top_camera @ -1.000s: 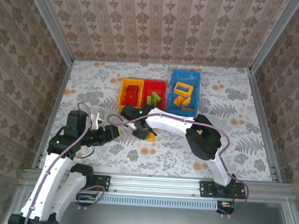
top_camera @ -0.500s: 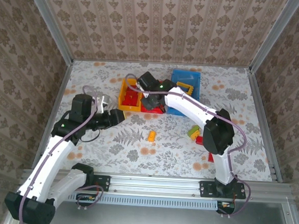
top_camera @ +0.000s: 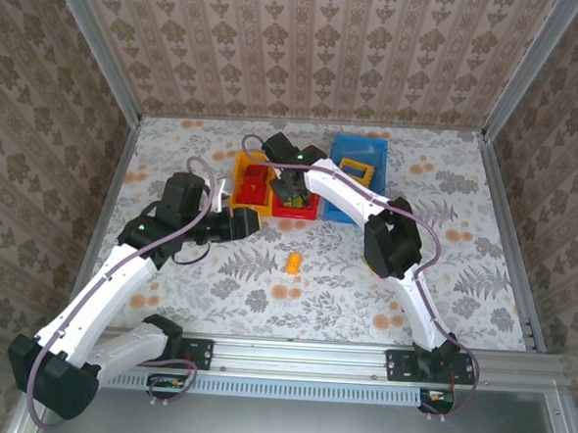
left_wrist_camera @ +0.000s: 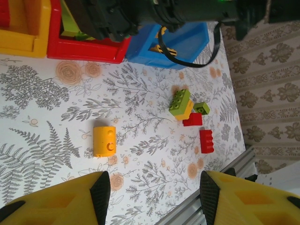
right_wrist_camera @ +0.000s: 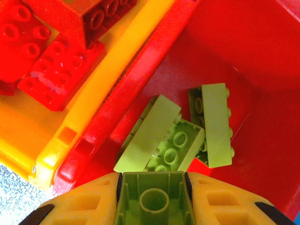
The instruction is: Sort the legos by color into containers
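Hovering over red bin [right_wrist_camera: 243, 56] with green brick [right_wrist_camera: 150, 180] pinched in right gripper [right_wrist_camera: 152, 208], greens [right_wrist_camera: 164, 140] at twelve o'clock, left gripper [left_wrist_camera: 154, 192] half-open and empty; likely next, spread jaws to drop.

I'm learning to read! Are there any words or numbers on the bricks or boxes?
None can be read. The lime green plastic bricks in the red plastic bin show plain round studs; any tiny mark there is too blurred to tell. The blue plastic bin and the flowery table cover carry no writing.

Over red bin [top_camera: 297, 214]: right arm [top_camera: 344, 192] blocks entry from above.
Front worktop [top_camera: 265, 294]: open, save one orange brick [top_camera: 293, 263] and a few green and red ones.
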`<state>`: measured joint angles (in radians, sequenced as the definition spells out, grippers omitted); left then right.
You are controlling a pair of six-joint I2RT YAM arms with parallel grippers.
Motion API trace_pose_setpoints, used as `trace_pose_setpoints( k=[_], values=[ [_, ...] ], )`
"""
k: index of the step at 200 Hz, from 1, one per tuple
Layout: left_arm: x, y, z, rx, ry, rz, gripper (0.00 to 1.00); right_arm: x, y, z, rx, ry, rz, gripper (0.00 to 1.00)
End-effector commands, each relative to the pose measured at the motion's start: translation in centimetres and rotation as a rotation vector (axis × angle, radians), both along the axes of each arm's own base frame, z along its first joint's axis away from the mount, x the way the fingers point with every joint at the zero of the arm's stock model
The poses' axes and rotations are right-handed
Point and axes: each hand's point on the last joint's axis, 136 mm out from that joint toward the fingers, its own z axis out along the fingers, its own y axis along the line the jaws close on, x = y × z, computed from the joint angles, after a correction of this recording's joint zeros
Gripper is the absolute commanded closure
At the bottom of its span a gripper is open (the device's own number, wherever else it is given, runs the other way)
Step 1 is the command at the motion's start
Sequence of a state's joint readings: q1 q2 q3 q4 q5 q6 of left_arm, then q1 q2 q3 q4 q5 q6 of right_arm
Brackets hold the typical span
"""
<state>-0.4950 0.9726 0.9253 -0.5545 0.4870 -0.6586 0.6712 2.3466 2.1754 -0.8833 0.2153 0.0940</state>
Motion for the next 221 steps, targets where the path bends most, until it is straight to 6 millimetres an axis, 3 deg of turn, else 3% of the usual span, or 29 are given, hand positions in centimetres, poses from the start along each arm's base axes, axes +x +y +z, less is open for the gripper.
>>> trace_pose_setpoints(
  k=[1,38,94,134,164,198,221],
  values=[
    [0.7,-0.4,1.7,0.003,-0.082,-0.003,0.44,2.1,-1.7,1.4,-0.007,-0.04,-0.067,0.75],
    [1.0,-1.1,2.0,0.028,-0.118,-0.007,0.44,4.2,-1.9,1.3,0.035,-0.059,-0.101,0.74],
    [3.3,-2.2,6.5,0.209,-0.361,0.075,0.42,6.6,-2.1,0.7,0.119,-0.044,-0.188,0.72],
    [3.3,-4.0,6.3,0.265,-0.355,0.013,0.42,7.4,-1.7,-0.3,0.169,-0.023,-0.227,0.67],
    [2.8,-4.7,5.9,0.265,-0.35,-0.014,0.42,7.4,-1.3,-0.2,0.196,-0.007,-0.234,0.53],
    [2.4,-4.8,5.4,0.279,-0.343,-0.037,0.41,7.0,-1.0,2.1,0.213,-0.027,-0.219,0.39],
    [2.2,-4.9,4.5,0.29,-0.329,-0.054,0.41,6.4,-0.8,4.5,0.217,-0.06,-0.199,0.4]
  ],
)
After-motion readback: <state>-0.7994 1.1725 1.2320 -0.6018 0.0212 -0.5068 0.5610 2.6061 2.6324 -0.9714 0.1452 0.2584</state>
